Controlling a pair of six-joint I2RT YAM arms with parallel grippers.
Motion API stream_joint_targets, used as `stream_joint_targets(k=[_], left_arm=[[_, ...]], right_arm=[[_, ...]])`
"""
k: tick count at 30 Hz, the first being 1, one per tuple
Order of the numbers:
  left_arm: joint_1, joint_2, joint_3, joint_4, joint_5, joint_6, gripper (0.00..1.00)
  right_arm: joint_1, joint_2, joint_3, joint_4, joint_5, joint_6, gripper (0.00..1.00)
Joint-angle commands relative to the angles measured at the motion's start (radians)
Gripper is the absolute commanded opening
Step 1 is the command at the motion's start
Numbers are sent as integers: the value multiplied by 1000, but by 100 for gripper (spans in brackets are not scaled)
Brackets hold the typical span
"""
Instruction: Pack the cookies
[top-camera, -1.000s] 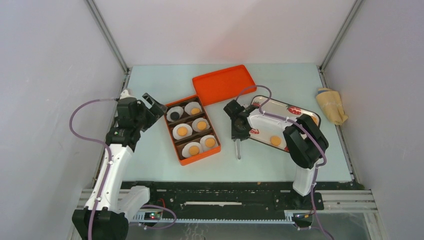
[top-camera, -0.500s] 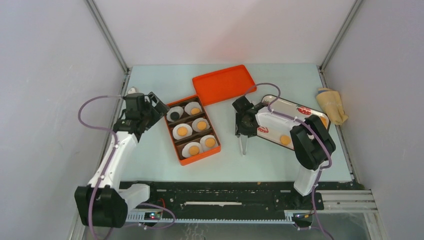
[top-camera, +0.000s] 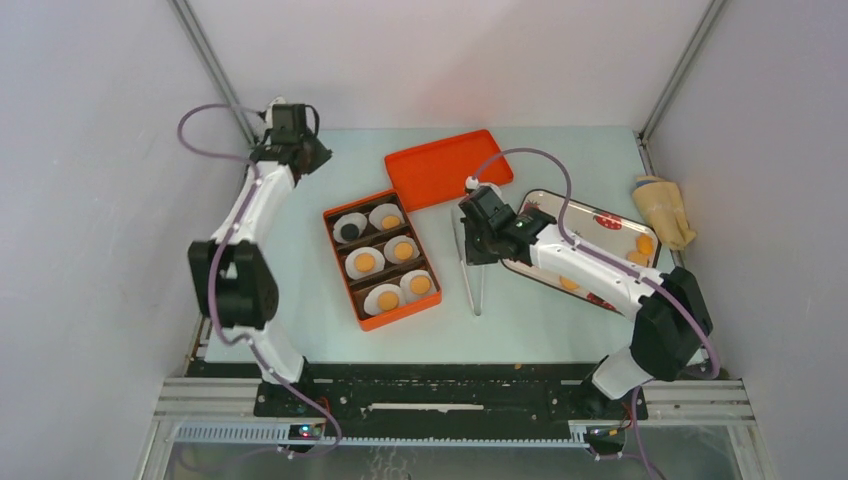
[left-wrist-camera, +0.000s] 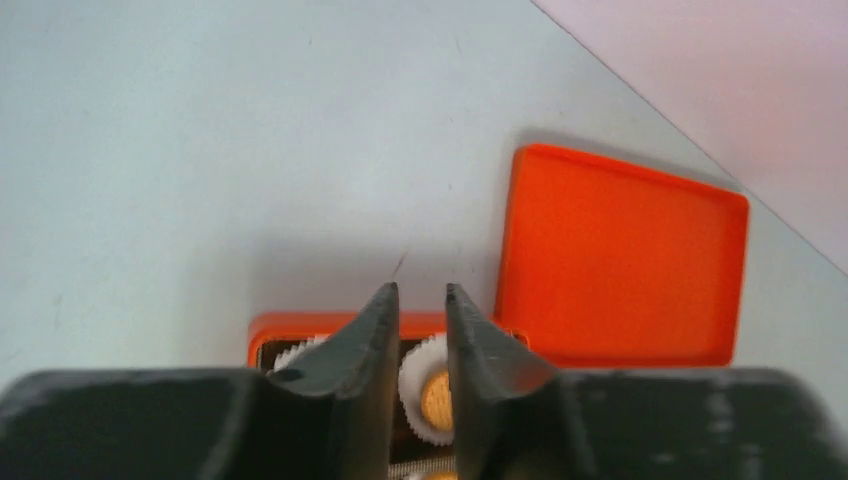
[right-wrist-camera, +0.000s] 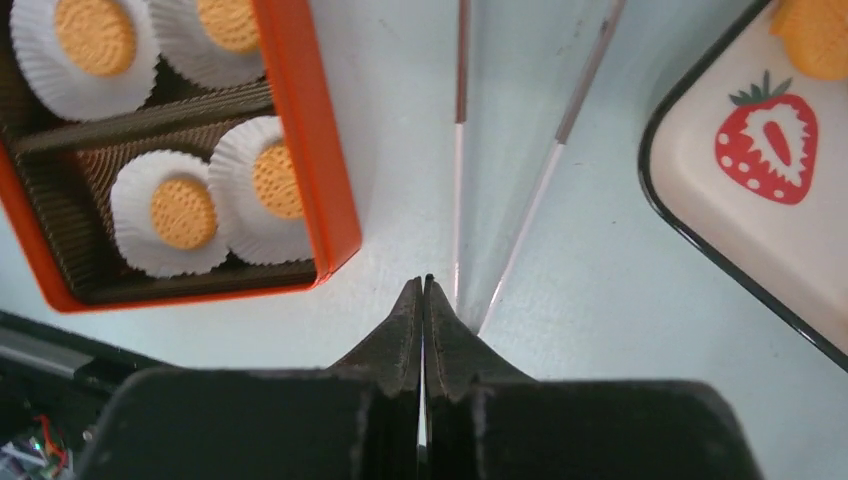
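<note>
Five cookies (top-camera: 365, 262) sit in white paper cups inside the orange box (top-camera: 343, 292). More cookies (top-camera: 645, 243) lie on the strawberry tray (top-camera: 532, 198). My right gripper (top-camera: 472, 250) hovers between box and tray. Its jaws are shut with nothing in them (right-wrist-camera: 424, 285). Clear tongs (right-wrist-camera: 459, 150) lie on the table below, their arms spread. My left gripper (top-camera: 298, 152) is raised at the far left corner. In the left wrist view its jaws (left-wrist-camera: 421, 288) stand a little apart and hold nothing, and one cookie (left-wrist-camera: 437, 400) shows in the gap.
The orange lid (top-camera: 448, 168) lies flat behind the box. One cup (top-camera: 349, 230) in the box holds something dark. A yellow cloth (top-camera: 662, 210) sits at the table's right edge. The tray's corner (right-wrist-camera: 700, 210) is close to the tongs.
The left arm swung from beside the box up to the far left corner and its jaws narrowed. The tongs left the right gripper and lie spread on the table; the right jaws shut.
</note>
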Motion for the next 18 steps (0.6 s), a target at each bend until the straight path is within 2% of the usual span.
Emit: stream_joint_targets(k=[1,5,8,12,18], left_arm=[[-3,201,180,-111,-16,75,22],[-2,357,263,-145,-22,89,15],[-2,401,267,-155,2,91,12],[-4,366,152,-100,5,72,12],[-29,264,-41,-34,19,45,12]], right_arm=[[82,-39,33,-17,-33,-16,0],[190,-1,33,-22,-96,7,0],[244,67,33,-14,-138,39,0],[268,160,33,30,-203,66,0],[205,272,33,64,-228,78,0]])
